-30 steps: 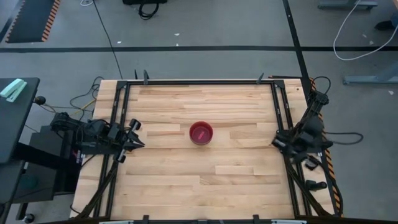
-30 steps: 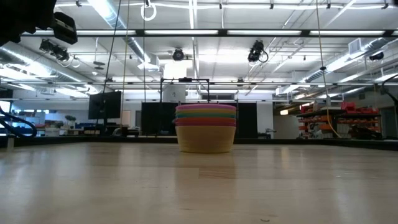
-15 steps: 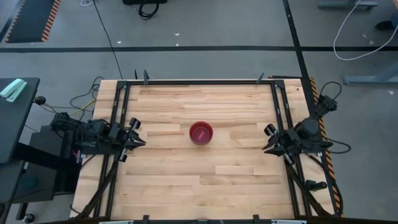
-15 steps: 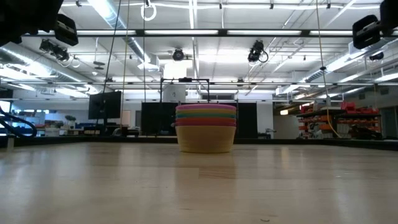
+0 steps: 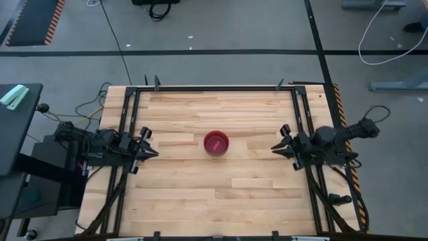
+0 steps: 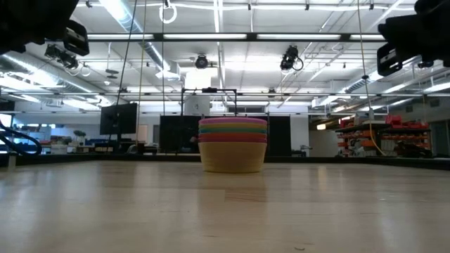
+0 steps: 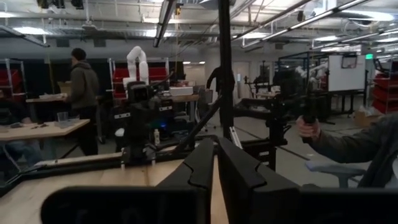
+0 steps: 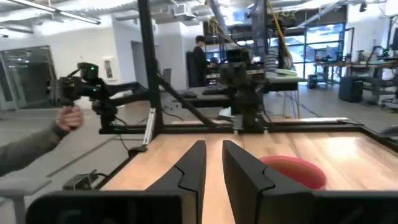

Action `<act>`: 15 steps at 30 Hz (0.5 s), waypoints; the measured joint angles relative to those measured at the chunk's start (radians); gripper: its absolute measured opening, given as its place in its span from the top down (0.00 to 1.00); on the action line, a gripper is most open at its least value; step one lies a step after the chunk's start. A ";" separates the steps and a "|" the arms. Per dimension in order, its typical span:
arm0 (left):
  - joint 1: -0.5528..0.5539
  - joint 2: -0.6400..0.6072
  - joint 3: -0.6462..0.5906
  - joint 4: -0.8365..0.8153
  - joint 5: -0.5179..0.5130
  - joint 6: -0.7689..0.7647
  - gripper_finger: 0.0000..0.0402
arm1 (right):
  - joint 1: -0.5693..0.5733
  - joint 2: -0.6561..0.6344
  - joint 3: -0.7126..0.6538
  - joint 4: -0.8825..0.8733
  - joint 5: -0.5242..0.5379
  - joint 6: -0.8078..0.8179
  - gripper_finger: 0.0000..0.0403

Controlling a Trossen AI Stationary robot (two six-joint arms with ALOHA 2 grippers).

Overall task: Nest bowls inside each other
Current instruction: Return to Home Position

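The bowls stand nested in one stack [image 5: 216,142] at the table's middle, the magenta-pink one on top. In the low view the stack [image 6: 233,145] rests on its yellow bottom bowl, with coloured rims layered above. The right wrist view shows the top bowl [image 8: 292,171]. My left gripper [image 5: 148,151] is at the table's left edge, shut, pointing toward the stack. My right gripper [image 5: 275,147] is at the table's right side, pointing toward the stack, its fingers [image 8: 194,163] nearly together and empty. Both are well apart from the stack.
Black frame rails run along the table's left side [image 5: 128,134] and right side [image 5: 304,114]. Bare wood [image 5: 221,194] lies all around the stack. People stand in the room beyond; a hand [image 8: 68,118] holds a control handle off the table.
My right arm has swung out from its folded pose at the right edge. Its gripper has gone a little toward the stack and turned toward the table's left, coming into the low view at the upper right. The stack has kept still.
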 joint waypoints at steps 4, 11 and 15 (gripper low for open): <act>0.026 0.000 0.000 -0.005 0.000 -0.012 0.91 | -0.114 0.000 0.000 0.001 -0.112 0.001 0.85; 0.069 0.000 0.000 -0.020 0.000 -0.033 0.93 | -0.293 0.000 0.000 -0.004 -0.259 -0.009 0.85; 0.086 0.000 0.000 -0.024 0.000 -0.037 0.94 | -0.381 0.000 0.000 -0.004 -0.273 0.010 0.85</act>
